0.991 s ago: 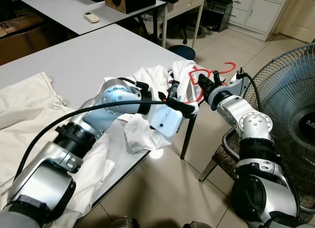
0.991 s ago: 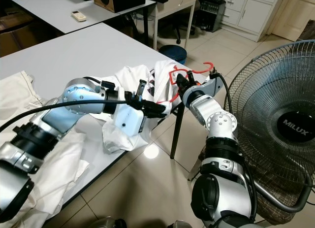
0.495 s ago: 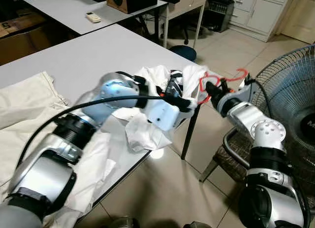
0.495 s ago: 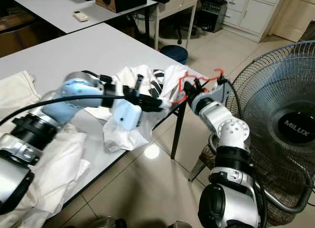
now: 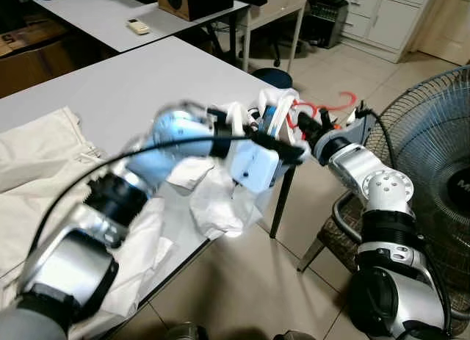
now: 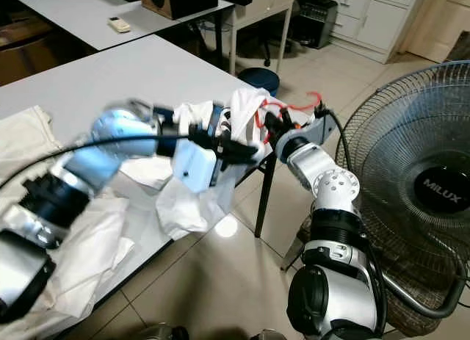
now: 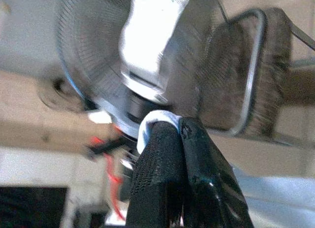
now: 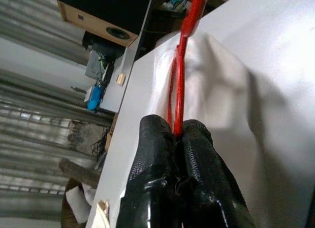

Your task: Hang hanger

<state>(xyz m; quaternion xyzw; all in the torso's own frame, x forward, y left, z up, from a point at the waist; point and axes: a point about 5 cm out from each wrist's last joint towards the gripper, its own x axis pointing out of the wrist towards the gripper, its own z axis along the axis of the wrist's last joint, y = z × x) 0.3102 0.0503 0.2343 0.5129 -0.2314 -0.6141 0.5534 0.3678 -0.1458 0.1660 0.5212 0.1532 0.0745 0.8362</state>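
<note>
Red hanger [image 8: 180, 85] sits pinched in the right gripper [image 8: 176, 135] — steadied while the left gripper [image 7: 181, 132], clamped on the white shirt [image 6: 192, 208], works cloth over it.

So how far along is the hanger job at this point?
Done: right gripper clamps the red hanger, left gripper pinches the white shirt at the table's corner. In hand: working the hanger into the shirt. Left: seating it fully and hanging it up.
</note>
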